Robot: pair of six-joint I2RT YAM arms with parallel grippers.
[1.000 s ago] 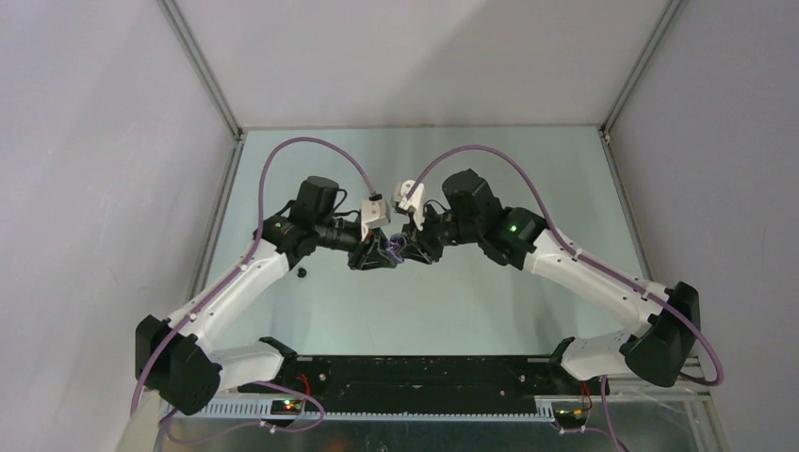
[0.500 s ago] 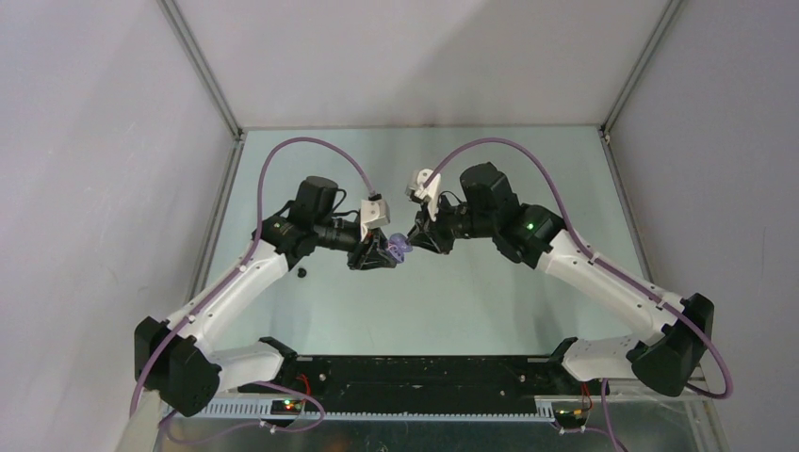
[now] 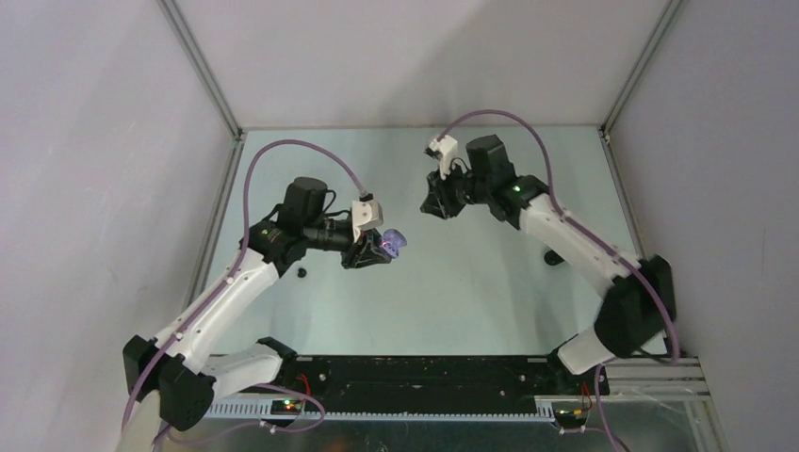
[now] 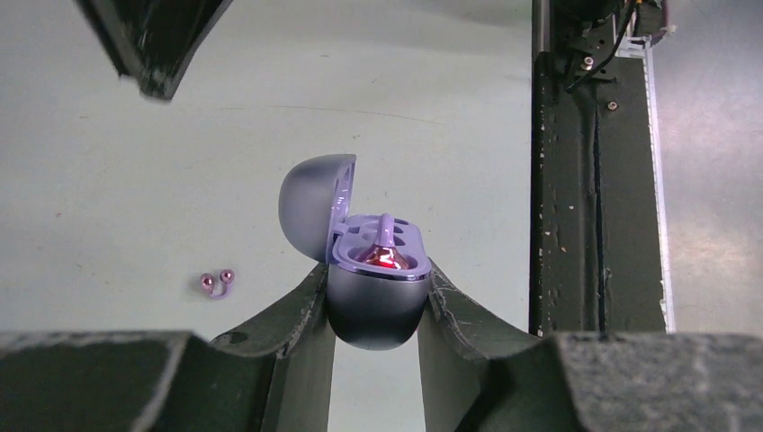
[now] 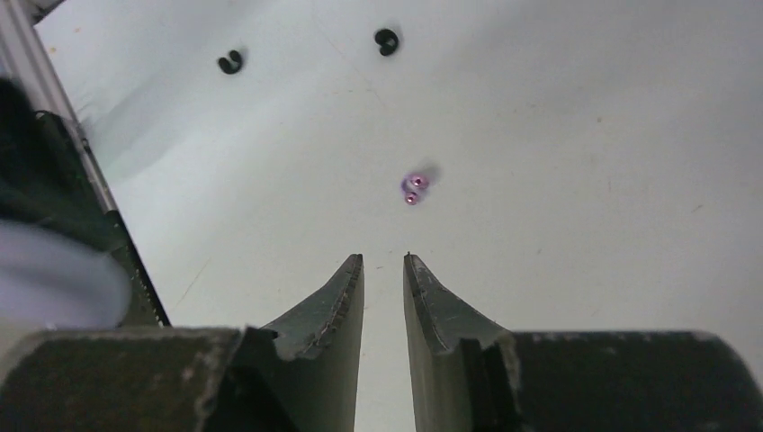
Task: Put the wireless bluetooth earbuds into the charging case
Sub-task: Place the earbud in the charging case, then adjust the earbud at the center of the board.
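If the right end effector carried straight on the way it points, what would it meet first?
Probably the pale purple earbud lying on the table well ahead of the right end effector; depth is unclear.

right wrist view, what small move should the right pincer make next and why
Probably ease the right pincer down and forward toward the pale purple earbud, which lies loose on the table well beyond its tips. Its jaws stand slightly apart with nothing between them, while the left pincer grips the purple charging case with the lid open, ready to receive it.
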